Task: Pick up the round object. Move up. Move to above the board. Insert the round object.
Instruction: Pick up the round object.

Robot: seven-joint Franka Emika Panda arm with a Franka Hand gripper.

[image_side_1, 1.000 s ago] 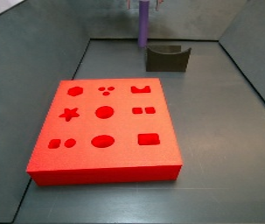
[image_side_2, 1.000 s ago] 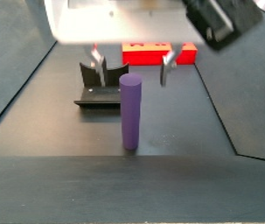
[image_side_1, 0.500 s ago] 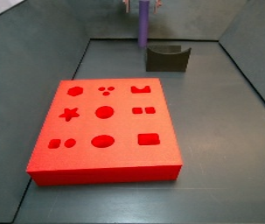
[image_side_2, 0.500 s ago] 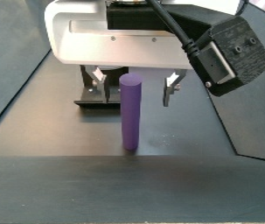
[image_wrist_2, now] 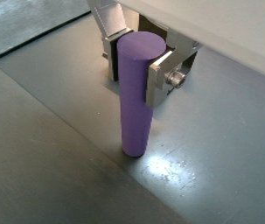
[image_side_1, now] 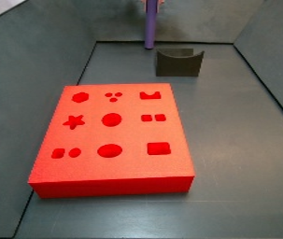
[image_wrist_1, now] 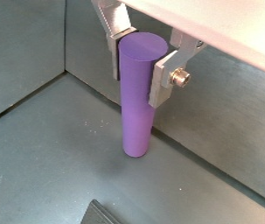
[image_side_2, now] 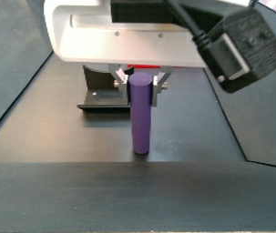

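Note:
The round object is a slim purple peg (image_wrist_1: 135,105) standing upright on the grey floor, seen in both wrist views (image_wrist_2: 138,105) and both side views (image_side_1: 151,28) (image_side_2: 141,114). My gripper (image_wrist_1: 138,66) is shut on its top end, with a silver finger pressed against each side, as also shows in a wrist view (image_wrist_2: 137,66) and a side view (image_side_2: 141,82). The peg's foot rests on the floor. The board (image_side_1: 112,140) is a flat red block with shaped cut-outs, lying on the floor well away from the peg.
The dark fixture (image_side_1: 178,62) stands on the floor close beside the peg, also seen in a side view (image_side_2: 100,96). Sloped grey walls (image_side_1: 56,37) enclose the floor on all sides.
The fingers, spread wide on either side of the peg before, have closed onto its top. The peg has stayed upright in the same spot.

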